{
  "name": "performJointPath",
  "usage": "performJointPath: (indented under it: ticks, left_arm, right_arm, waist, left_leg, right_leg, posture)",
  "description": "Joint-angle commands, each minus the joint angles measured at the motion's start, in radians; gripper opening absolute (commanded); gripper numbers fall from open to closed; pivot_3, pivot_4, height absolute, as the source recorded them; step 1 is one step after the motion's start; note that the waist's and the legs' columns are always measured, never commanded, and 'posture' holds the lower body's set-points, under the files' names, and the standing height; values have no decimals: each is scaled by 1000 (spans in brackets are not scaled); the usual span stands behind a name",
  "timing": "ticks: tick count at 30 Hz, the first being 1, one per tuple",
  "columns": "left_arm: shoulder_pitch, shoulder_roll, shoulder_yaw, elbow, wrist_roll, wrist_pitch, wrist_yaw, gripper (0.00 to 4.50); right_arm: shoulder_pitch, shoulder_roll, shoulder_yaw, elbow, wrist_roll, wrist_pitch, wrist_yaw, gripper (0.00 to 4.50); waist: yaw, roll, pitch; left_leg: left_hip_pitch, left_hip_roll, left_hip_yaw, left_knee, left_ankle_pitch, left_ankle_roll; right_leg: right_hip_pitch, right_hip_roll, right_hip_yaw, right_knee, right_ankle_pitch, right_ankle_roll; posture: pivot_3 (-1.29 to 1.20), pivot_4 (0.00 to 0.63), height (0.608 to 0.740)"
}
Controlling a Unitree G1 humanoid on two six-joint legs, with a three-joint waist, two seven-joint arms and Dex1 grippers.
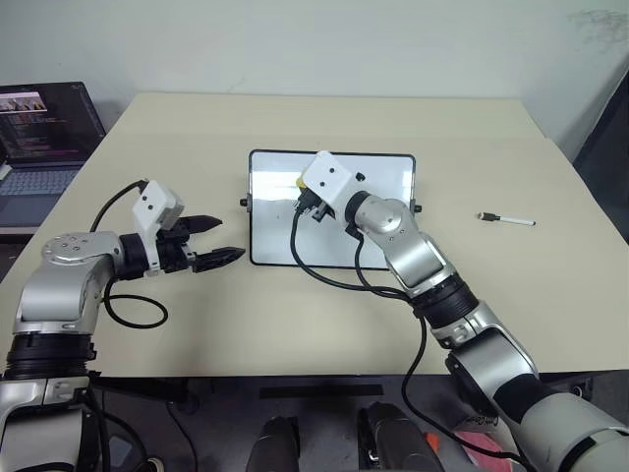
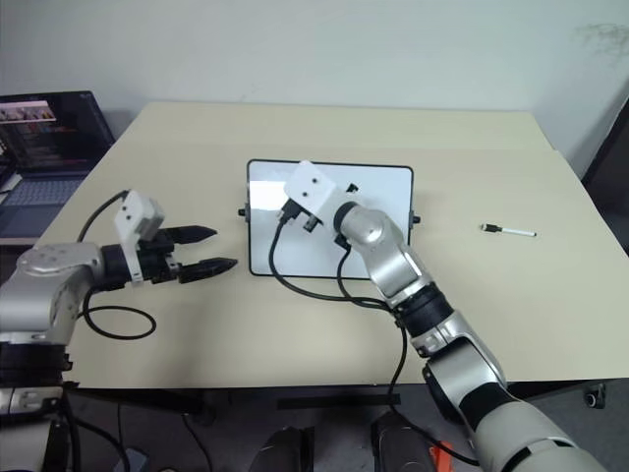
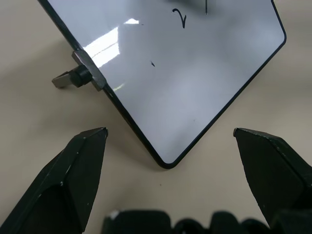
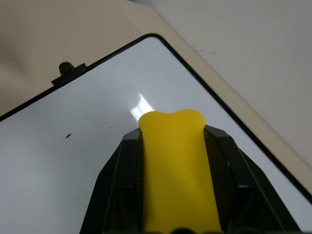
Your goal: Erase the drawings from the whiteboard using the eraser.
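Eraser (image 4: pixel 176 165) clamped in right gripper (image 1: pixel 307 202), held over whiteboard (image 1: pixel 285 246) at frame centre, for wiping drawings (image 3: pixel 181 18); left gripper (image 1: pixel 218 242), fingers apart, kept at board's lower-left corner, seemingly for steadying.

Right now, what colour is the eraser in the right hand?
Bright yellow; the eraser shows best in the right wrist view.

Beige table (image 1: pixel 295 118), pale wall (image 1: pixel 314 39), open laptop (image 1: pixel 44 138) at left
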Motion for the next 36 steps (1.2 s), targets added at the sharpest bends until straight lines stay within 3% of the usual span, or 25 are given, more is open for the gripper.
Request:
performJointPath:
  ticks: [1, 13, 26, 36]
  left_arm:
    - [-25, 18, 10, -30, -1, -5, -3, 4500]
    - [-38, 14, -3, -24, 1, -6, -9, 4500]
    - [-51, 16, -12, -8, 2, -13, -17, 4500]
    - [-50, 19, -7, -5, 3, -14, -17, 4500]
  right_arm:
    - [12, -4, 4, 0, -11, 0, 18, 1394]
    - [133, -53, 69, -102, -26, 114, 145, 1392]
    - [-48, -36, -32, 110, -26, 8, 19, 1392]
    - [53, -55, 52, 38, -43, 44, 145, 1392]
  waist:
    - [0, 0, 0]
    - [0, 0, 0]
    - [1, 0, 0]
    - [0, -1, 0]
  left_leg:
    - [0, 0, 0, 0, 0, 0]
    - [2, 0, 0, 2, 0, 0]
    - [3, 0, 0, 2, 2, -1]
    - [4, 0, 0, 2, 2, -1]
  right_leg:
    - [0, 0, 0, 0, 0, 0]
    - [3, 0, 0, 1, 0, 1]
    - [3, 0, 0, 1, 1, 2]
    - [4, 0, 0, 1, 1, 2]
  posture:
    - [0, 150, 740]
    - [0, 150, 740]
    - [0, 150, 740]
    - [0, 150, 740]
